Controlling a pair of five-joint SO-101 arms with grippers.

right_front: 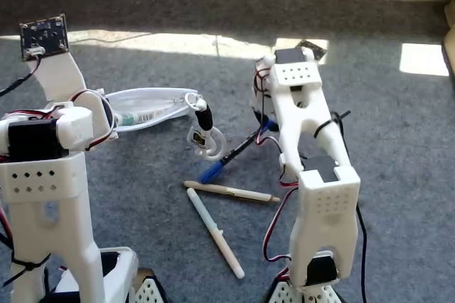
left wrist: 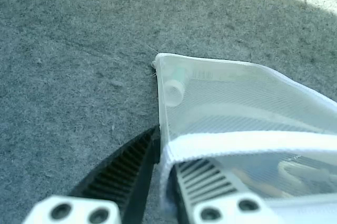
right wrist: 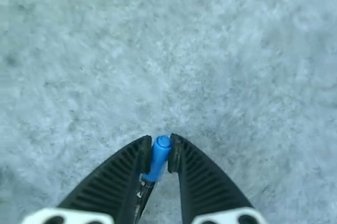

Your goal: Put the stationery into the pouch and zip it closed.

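Nearest to the arm bases I see two loose pieces on the grey carpet: a white pen lying at a slant, and just behind it a beige pen lying almost crosswise, their ends close together. A little farther is the blue pen. Its low end is near the beige pen and its upper end is inside the right gripper, whose jaws are narrow and pressed on the blue barrel from both sides. Beside it is a white ring, close to the end of the pouch. The pouch is held up off the carpet, farther back and to the left. The left gripper has its jaws closed on one edge of the mesh, one jaw on each side. Inside the pouch I see already a white tube-like item. I judge that the step in hand is carrying the blue pen to the pouch, with two pens to follow and the zip last. I cannot tell how wide the mouth is open. For the next move I need to lift the pen free of the carpet, turn it in line with the opening and slide it in, while the left arm keeps the pouch firm.
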